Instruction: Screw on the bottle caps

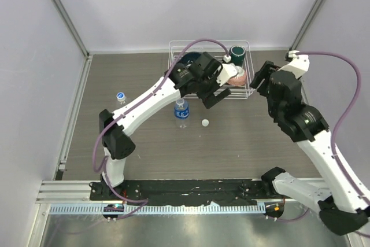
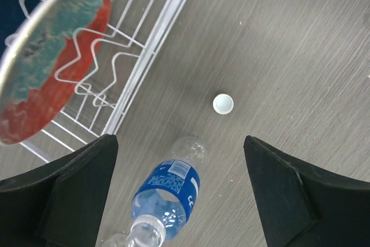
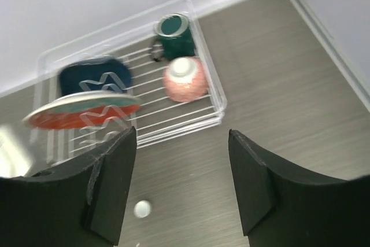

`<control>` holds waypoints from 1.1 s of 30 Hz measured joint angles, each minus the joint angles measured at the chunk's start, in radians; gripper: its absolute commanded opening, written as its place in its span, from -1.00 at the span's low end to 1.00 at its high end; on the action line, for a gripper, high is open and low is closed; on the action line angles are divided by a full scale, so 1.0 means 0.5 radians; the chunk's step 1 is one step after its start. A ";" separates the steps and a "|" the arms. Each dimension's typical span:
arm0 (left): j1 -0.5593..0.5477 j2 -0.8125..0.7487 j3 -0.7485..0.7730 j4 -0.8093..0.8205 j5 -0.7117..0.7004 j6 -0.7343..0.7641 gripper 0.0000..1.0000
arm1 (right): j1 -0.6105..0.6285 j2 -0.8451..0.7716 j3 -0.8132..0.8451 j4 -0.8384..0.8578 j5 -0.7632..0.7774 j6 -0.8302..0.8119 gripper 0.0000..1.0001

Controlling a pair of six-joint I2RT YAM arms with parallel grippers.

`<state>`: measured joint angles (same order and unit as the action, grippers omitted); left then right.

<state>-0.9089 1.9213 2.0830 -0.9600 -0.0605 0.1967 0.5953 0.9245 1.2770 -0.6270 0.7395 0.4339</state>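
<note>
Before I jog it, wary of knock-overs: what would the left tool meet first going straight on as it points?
Probably the blue-labelled bottle, seen between the open fingers of the left tool; the loose cap lies beyond. Depth is unclear.

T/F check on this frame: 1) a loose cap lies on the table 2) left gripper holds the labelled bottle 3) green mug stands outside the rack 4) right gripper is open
1. True. A white cap lies loose on the table.
2. False. The left gripper is open and empty, and the labelled bottle stands free below it.
3. False. The green mug sits inside the rack.
4. True. The right gripper is open, holding nothing.
</note>
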 measured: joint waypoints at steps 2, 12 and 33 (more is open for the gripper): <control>-0.004 0.073 0.001 -0.034 0.017 0.011 0.68 | -0.285 0.053 -0.060 -0.007 -0.187 0.047 0.44; -0.041 0.244 -0.201 -0.049 0.167 0.107 0.18 | -0.664 -0.170 -0.275 0.018 -0.640 0.240 0.01; 0.005 0.508 -0.531 0.394 0.192 0.163 0.06 | -0.668 -0.423 -0.581 0.164 -0.796 0.352 -0.13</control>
<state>-0.9066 2.1754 1.8175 -0.7628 0.0357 0.2783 0.2615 0.7132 0.9867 -0.5449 0.3416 0.6098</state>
